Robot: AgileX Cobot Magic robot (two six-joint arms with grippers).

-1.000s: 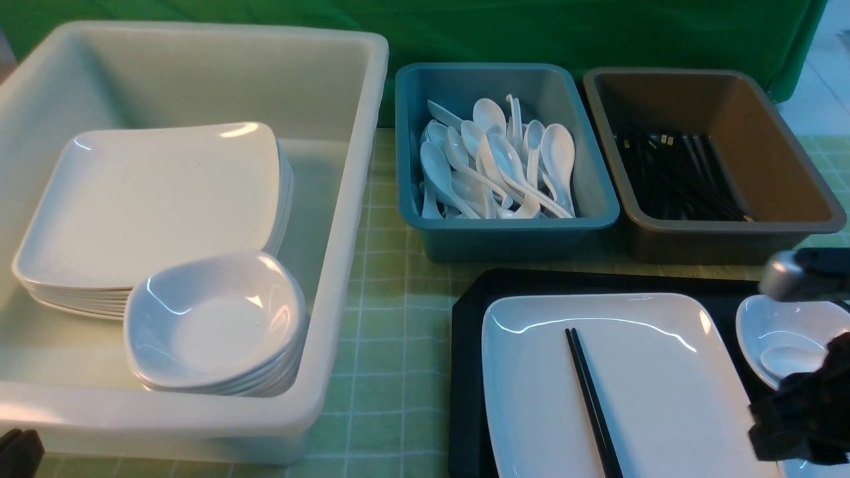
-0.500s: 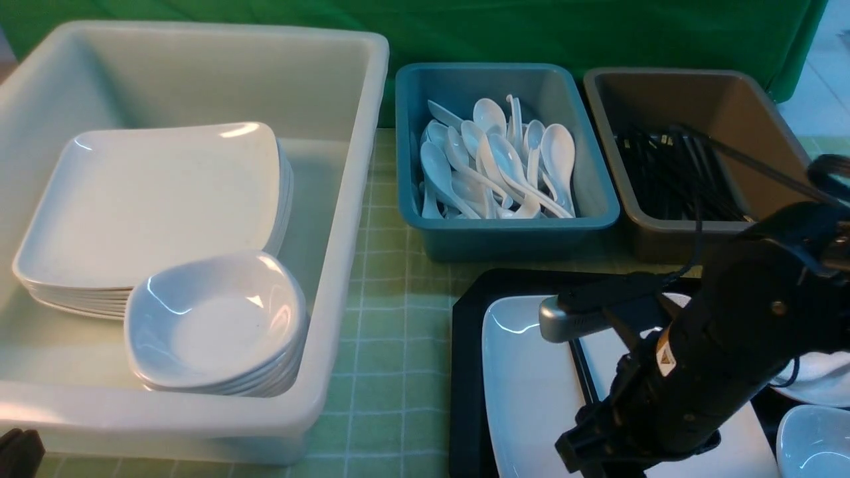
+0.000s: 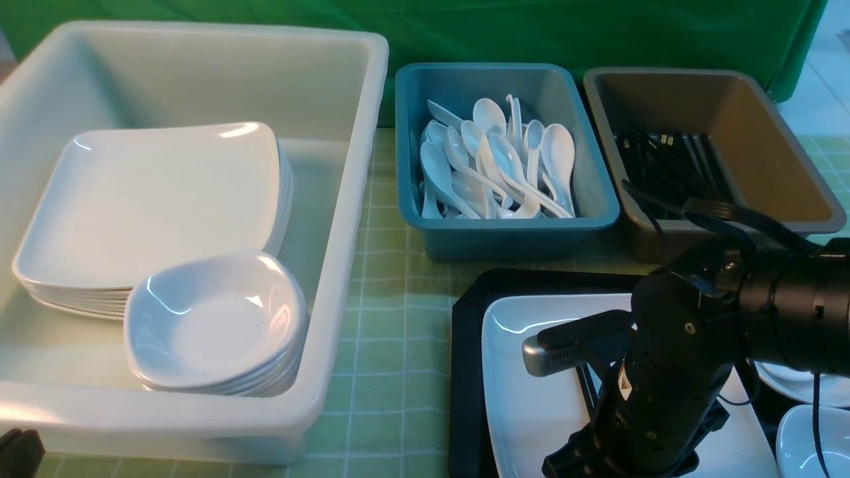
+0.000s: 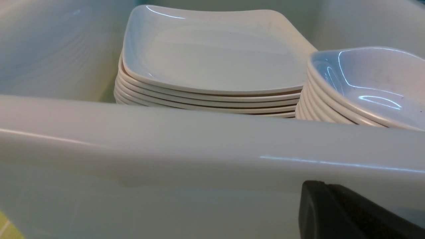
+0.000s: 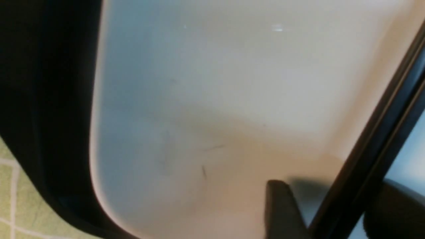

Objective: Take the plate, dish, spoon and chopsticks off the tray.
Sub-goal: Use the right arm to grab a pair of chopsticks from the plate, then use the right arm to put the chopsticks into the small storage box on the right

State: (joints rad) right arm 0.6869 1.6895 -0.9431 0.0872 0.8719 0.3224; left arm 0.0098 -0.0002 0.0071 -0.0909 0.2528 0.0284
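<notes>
On the left, the white tub (image 3: 358, 199) holds stacked plates (image 3: 153, 199) and stacked dishes (image 3: 212, 318). The blue bin (image 3: 505, 232) holds spoons (image 3: 498, 159), and the brown bin (image 3: 783, 226) holds black sticks (image 3: 671, 172). Near right, the tray (image 3: 468, 372) carries the plate (image 3: 531, 398). The chopsticks (image 5: 375, 139) lie on it between the right gripper's (image 5: 332, 186) parted jaws. The left gripper (image 4: 332, 212) is closed.

I see a green drape (image 3: 597, 33) behind, pale green checked cloth (image 3: 392, 318) over the surface (image 3: 398, 431), pale floor (image 3: 823, 79) far right.
</notes>
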